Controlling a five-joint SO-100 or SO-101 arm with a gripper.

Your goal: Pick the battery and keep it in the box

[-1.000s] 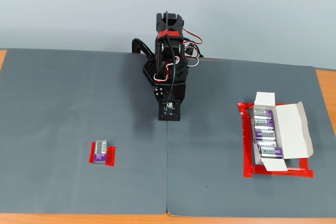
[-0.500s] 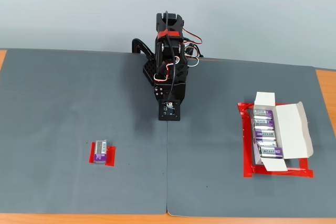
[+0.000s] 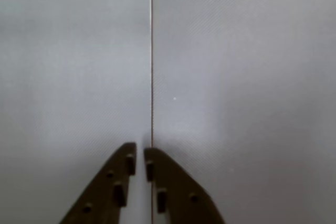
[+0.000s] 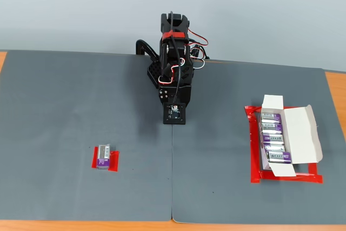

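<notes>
Grey matting covers the table [image 4: 70, 90], two sheets meeting at a seam [image 3: 151, 51] that runs down the middle toward the near edge. My end effector [image 3: 140, 162] hangs just over that seam in the wrist view, its two dark fingers [image 3: 118, 182] drawn nearly together with only a thin gap between the tips and nothing held in them. In the fixed view my arm [image 4: 174, 68] sits folded at the middle of the far edge, the end effector pointing down at the mat.

I see the battery [image 4: 105, 156], purple-labelled, lying on a red tape patch [image 4: 113, 162] toward the near left corner, well apart from me. At the right edge stands the box [image 4: 294, 133], flaps open, inside a red tape outline [image 4: 253, 150]; several purple cells [image 4: 273, 139] already lie in a row in it.

As I judge it, the step in hand is the reach, and nothing is grasped yet. To do it well I should part my fingers wide before descending, swing left and toward the near edge until the battery comes into the wrist view, and turn my wrist so the fingers close across its short width, not its length. A round cell may roll if one finger touches first, so I should centre over it and come straight down.
</notes>
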